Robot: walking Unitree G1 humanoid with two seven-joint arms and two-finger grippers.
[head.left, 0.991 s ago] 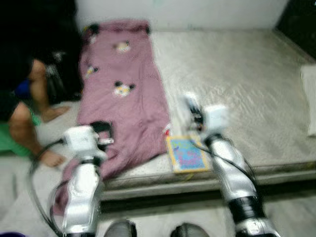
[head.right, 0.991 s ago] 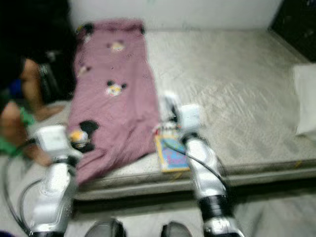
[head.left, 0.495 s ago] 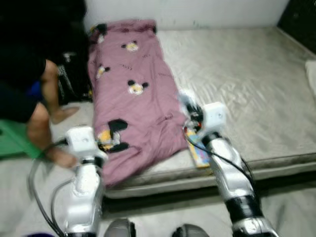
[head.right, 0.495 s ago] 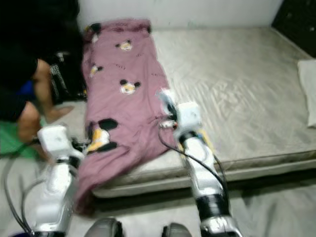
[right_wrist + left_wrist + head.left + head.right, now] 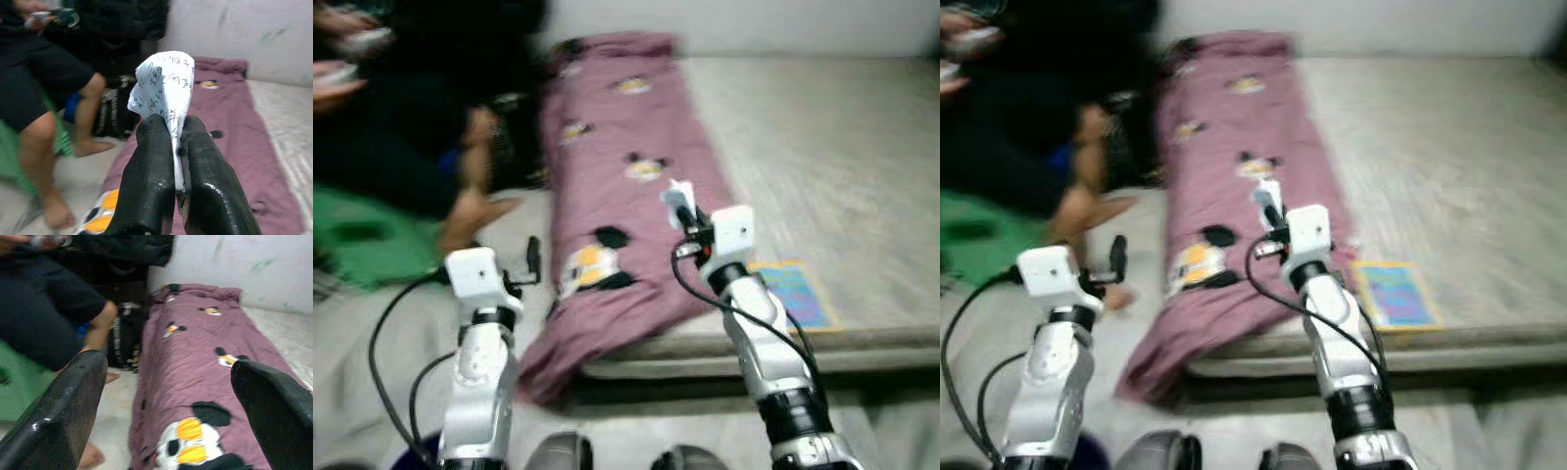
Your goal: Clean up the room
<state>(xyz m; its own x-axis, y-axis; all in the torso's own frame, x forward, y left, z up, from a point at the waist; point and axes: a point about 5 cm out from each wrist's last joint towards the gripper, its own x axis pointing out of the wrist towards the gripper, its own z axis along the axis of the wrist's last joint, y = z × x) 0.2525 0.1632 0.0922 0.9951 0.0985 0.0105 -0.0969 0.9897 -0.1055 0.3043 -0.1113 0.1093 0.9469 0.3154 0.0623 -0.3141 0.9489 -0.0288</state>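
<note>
My right gripper [image 5: 168, 147] is shut on a white sheet of paper [image 5: 164, 88] covered in handwriting; in the eye view it is raised over the purple cartoon-print blanket [image 5: 626, 186]. That blanket lies along the left side of the grey mattress [image 5: 822, 147], and its near end droops over the edge to the floor. A colourful picture book [image 5: 793, 292] lies flat near the mattress's front edge, to the right of my right arm. My left gripper [image 5: 171, 396] is open with nothing between its fingers, held over the floor left of the bed.
A person in dark clothes [image 5: 421, 108] sits on a low stool at the left, bare legs [image 5: 44, 147] near the bed. The green stool is under them and a striped dark bag [image 5: 122, 340] stands between them and the mattress.
The whole view has swung to the left, so the bed sits further right and the person fills more of the left side. Both arms keep the same raised pose.
</note>
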